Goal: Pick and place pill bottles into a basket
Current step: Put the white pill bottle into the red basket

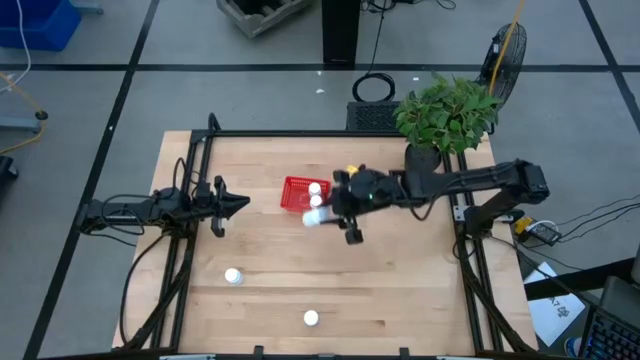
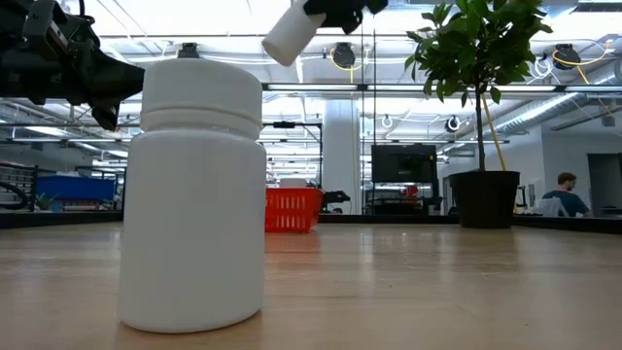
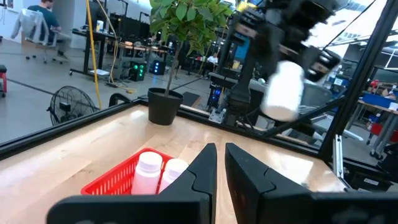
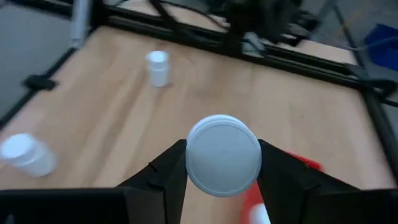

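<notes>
Red basket [image 1: 298, 193] contains two pill bottles [image 1: 315, 194]; right gripper [image 1: 328, 214] clamps a third [image 1: 313, 217]; left gripper [image 1: 240, 204] fingers nearly together.

The light wooden bench [image 1: 400, 290] has a smooth, faintly satiny plank finish with visible grain. The small white plastic pill bottle [image 4: 224, 154] clamped in the matt black plastic right gripper [image 4: 222, 163] looks smooth and dull. Just beside it, the red plastic mesh basket [image 1: 296, 193] is slightly glossy.
</notes>
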Controlling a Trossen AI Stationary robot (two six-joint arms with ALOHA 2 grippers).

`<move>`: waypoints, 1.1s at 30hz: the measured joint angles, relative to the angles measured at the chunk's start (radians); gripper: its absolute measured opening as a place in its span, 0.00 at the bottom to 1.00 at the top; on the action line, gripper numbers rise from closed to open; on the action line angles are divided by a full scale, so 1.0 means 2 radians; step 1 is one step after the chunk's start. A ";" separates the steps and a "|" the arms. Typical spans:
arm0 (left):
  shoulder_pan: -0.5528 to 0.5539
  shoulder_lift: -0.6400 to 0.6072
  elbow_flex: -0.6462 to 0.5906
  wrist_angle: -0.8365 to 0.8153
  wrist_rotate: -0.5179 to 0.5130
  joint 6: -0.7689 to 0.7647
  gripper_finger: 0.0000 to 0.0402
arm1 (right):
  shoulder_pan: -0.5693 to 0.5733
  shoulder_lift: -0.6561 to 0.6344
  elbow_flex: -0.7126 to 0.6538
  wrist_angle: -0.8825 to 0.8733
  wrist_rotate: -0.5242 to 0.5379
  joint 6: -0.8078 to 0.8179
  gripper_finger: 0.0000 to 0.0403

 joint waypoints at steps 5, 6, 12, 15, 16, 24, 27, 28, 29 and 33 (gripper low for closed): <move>0.000 0.000 0.000 0.000 0.000 0.000 0.09 | -0.041 0.005 0.021 0.001 0.000 -0.017 0.37; 0.000 0.000 0.000 0.000 0.000 0.000 0.09 | -0.049 0.009 0.027 0.003 -0.001 -0.017 0.37; 0.000 0.000 0.000 0.000 0.000 0.000 0.09 | -0.087 0.064 0.081 -0.035 -0.026 -0.029 0.38; 0.000 0.000 0.000 0.000 0.000 0.000 0.09 | -0.099 0.101 0.121 -0.044 -0.043 -0.040 0.37; 0.000 0.000 0.000 0.000 0.000 0.000 0.09 | -0.102 0.116 0.138 -0.055 -0.046 -0.045 0.37; 0.000 0.000 0.000 0.000 -0.001 0.000 0.09 | -0.129 0.243 0.295 -0.186 -0.038 -0.075 0.38; 0.000 0.000 0.000 0.000 -0.001 0.000 0.09 | -0.138 0.284 0.334 -0.234 -0.038 -0.080 0.37; 0.000 0.000 0.000 0.000 -0.001 0.000 0.09 | -0.140 0.294 0.338 -0.247 -0.038 -0.084 0.37; 0.000 0.000 0.000 0.000 -0.001 0.000 0.09 | -0.141 0.302 0.340 -0.254 -0.037 -0.090 0.37; 0.000 0.000 0.000 0.000 0.000 0.000 0.09 | -0.143 0.320 0.340 -0.265 -0.038 -0.100 0.38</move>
